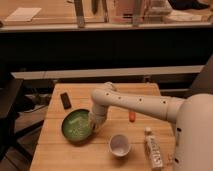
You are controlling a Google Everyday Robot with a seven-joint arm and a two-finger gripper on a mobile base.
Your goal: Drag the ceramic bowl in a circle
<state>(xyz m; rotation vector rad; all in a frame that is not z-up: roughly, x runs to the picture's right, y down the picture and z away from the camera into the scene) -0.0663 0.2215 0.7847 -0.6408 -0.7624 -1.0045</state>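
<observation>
Wooden tabletop (50,150) carried the green ceramic bowl (74,126) left of centre, a white cup (120,145) near its lower right. The robot's hand (93,126) sat at the bowl's right rim; its grip could not be told.

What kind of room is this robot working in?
Probably an office break area: a wooden table holding a bowl and cup, a long counter behind. The gripper sits at the bowl's rim.

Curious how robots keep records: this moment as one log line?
gripper: at right rim of green bowl | green bowl: on wooden table | white cup: lower right of bowl, apart
</observation>
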